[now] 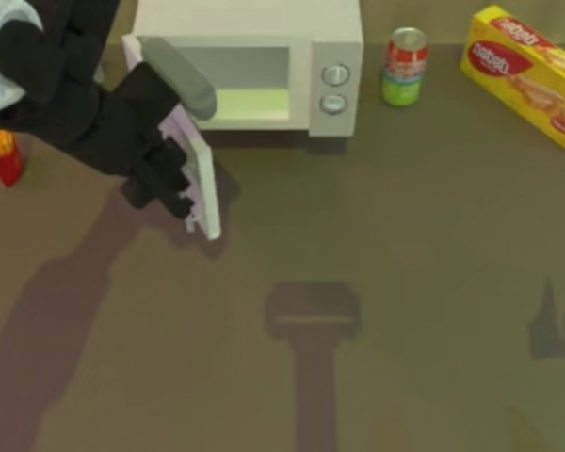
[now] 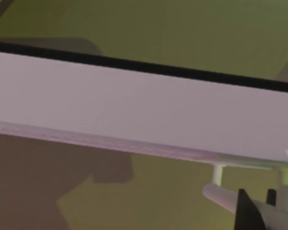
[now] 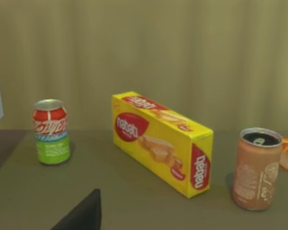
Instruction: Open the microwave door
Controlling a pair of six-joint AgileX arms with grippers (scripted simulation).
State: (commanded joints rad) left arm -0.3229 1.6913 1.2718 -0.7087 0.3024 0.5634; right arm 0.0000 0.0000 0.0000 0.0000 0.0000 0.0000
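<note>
The off-white microwave (image 1: 264, 24) stands at the back of the table, its pale green interior (image 1: 254, 99) showing. The microwave door (image 1: 205, 184) is swung out toward the front left, nearly edge-on from above. My left gripper (image 1: 176, 188) is on the door's outer side at its free end. In the left wrist view the door's pale face (image 2: 134, 110) fills the middle, and my left gripper (image 2: 259, 208) is shut on the white handle bar (image 2: 221, 194). My right gripper (image 3: 84, 215) shows only as a dark tip in its own wrist view, away from the microwave.
To the microwave's right stand a red and green can (image 1: 405, 64) and a yellow biscuit box (image 1: 523, 75). A red fries carton (image 1: 2, 155) sits at the far left. The right wrist view also shows an orange can (image 3: 257, 167).
</note>
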